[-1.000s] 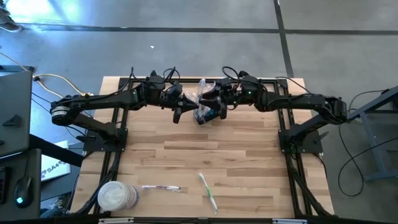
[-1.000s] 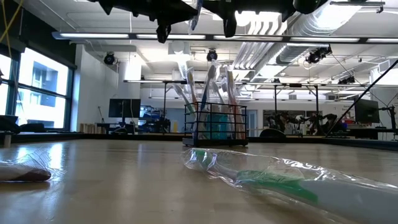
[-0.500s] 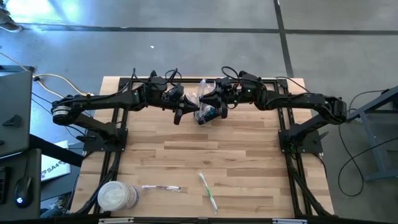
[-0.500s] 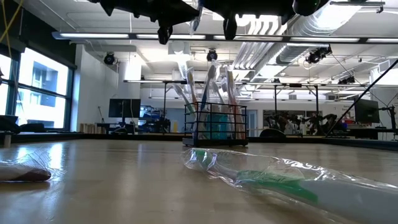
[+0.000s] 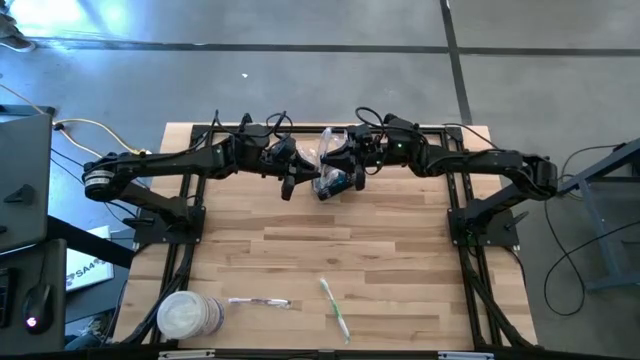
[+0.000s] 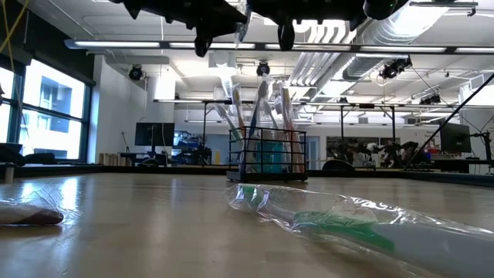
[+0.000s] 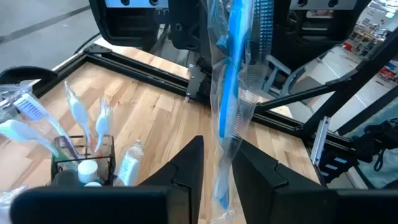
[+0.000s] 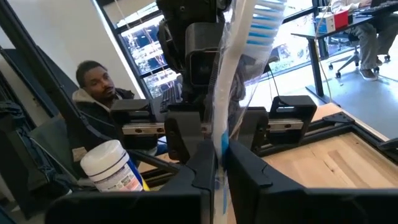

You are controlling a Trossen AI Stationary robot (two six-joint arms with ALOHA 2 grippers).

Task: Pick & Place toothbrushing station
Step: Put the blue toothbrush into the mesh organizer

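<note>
The toothbrushing station, a black wire basket (image 5: 333, 186) (image 6: 268, 154) (image 7: 81, 155), stands on the table's far middle with several toothbrushes upright in it. Above it a blue toothbrush in a clear wrapper (image 7: 227, 87) (image 8: 239, 68) (image 5: 322, 150) stands upright between both grippers. My right gripper (image 8: 217, 152) (image 5: 337, 160) is shut on it. My left gripper (image 7: 217, 146) (image 5: 298, 168) is open, one finger on each side of the wrapper's lower part. My right gripper pinches the wrapped toothbrush's handle (image 8: 220, 134) between its two fingers. The fingers come level from the table's right side and lie across the brush. The brush stands upright, its bristle head (image 8: 264, 18) on top, lifted clear above the basket. My left gripper's fingers (image 7: 189, 168) flank the wrapper's lower end (image 7: 221, 186); whether they touch it I cannot tell.
A round white tub (image 5: 188, 315) sits at the near left. Beside it lies a wrapped toothbrush (image 5: 258, 301), and a green wrapped one (image 5: 335, 308) (image 6: 347, 224) lies near the front edge. The table's middle is bare wood. A person (image 8: 93, 81) sits beyond the table.
</note>
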